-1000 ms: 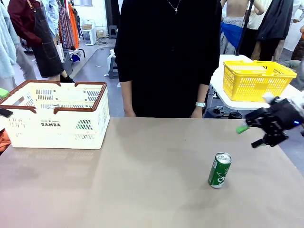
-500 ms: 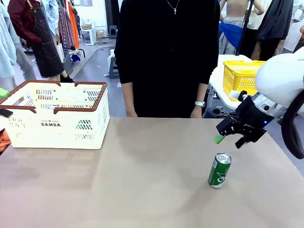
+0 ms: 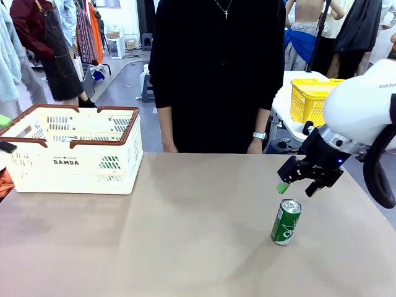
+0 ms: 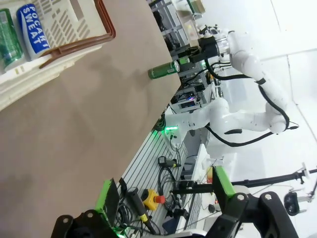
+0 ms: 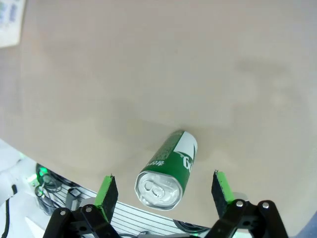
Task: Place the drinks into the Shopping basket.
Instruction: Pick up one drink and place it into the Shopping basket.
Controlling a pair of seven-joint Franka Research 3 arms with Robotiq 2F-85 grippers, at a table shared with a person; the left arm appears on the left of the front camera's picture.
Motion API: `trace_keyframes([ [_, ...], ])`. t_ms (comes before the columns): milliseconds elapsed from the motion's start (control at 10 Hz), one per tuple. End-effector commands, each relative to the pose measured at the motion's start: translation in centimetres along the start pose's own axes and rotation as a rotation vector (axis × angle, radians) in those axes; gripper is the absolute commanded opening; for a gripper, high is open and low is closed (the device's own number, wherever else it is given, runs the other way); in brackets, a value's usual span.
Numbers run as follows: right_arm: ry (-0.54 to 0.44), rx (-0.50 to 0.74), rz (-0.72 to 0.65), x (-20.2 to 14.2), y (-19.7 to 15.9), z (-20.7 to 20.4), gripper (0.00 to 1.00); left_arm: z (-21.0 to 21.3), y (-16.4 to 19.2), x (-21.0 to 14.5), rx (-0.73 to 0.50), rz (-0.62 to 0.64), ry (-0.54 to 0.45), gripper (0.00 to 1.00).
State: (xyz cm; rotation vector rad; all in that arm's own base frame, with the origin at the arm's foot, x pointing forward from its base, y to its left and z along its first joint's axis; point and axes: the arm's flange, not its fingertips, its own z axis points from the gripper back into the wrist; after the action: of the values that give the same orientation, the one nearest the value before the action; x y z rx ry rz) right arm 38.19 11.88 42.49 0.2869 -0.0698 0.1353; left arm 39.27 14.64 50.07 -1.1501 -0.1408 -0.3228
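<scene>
Green and silver, a drink can stands upright on the tan desk toward the near right in the front view, with the right gripper hovering just above and slightly beyond it, its green-padded fingers spread and holding nothing. The cream-white Shopping basket with its brown rim sits at the far left of the desk, well apart from that can, "DAMDA" printed on its near side. A person in black stands at the far edge, hands down by the desk's edge, and a yellow mesh basket rests on another surface behind the right arm. In the left wrist view, the left gripper hangs beyond the desk's edge over cables and gear, its fingers wide apart and empty; a corner of the Shopping basket appears at the upper left of the picture, holding a blue can with white lettering and what looks like a second green can beside it, though that one is partly cut off. In the right wrist view, the lone green can sits directly below between the open fingers, its silver top facing the camera, touched by neither pad.
</scene>
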Motion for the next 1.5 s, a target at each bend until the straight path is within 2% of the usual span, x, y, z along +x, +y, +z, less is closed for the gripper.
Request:
trace_keyframes([
  [0, 0.038, -0.098, -0.004, -0.7, 2.3, -0.1, 1.0, 0.0, -0.1, 0.0, -0.003, -0.001, -0.015, 1.0],
  [300, 0.1, -0.195, 0.006, -0.6, 3.3, -2.0, 1.0, 0.0, -0.1, 0.0, -0.003, -0.001, -0.015, 1.0],
  [500, 0.155, -0.22, 0.005, -0.1, 3.1, -3.0, 1.0, 0.0, -0.1, 0.0, -0.003, -0.001, -0.015, 1.0],
  [800, 0.168, -0.217, 0.043, 0.1, 3.1, -4.1, 1.0, 0.0, -0.1, 0.0, -0.003, -0.001, -0.015, 1.0],
  [900, 0.17, -0.223, 0.049, 0.1, 3.1, -4.1, 0.8, 0.0, -0.1, 0.0, -0.003, -0.001, -0.015, 1.0],
  [1000, 0.172, -0.222, 0.051, 0.0, 3.2, -4.1, 0.21, 0.0, -0.1, 0.0, -0.003, -0.001, -0.015, 1.0],
  [1100, 0.166, -0.222, 0.057, 0.0, 3.2, -4.1, 0.0, 0.0, -0.1, 0.0, -0.003, -0.001, -0.015, 1.0],
  [1400, 0.147, -0.233, 0.097, -0.2, 3.6, -4.1, 0.0, 0.0, -0.1, 0.0, -0.003, -0.001, -0.015, 1.0],
])
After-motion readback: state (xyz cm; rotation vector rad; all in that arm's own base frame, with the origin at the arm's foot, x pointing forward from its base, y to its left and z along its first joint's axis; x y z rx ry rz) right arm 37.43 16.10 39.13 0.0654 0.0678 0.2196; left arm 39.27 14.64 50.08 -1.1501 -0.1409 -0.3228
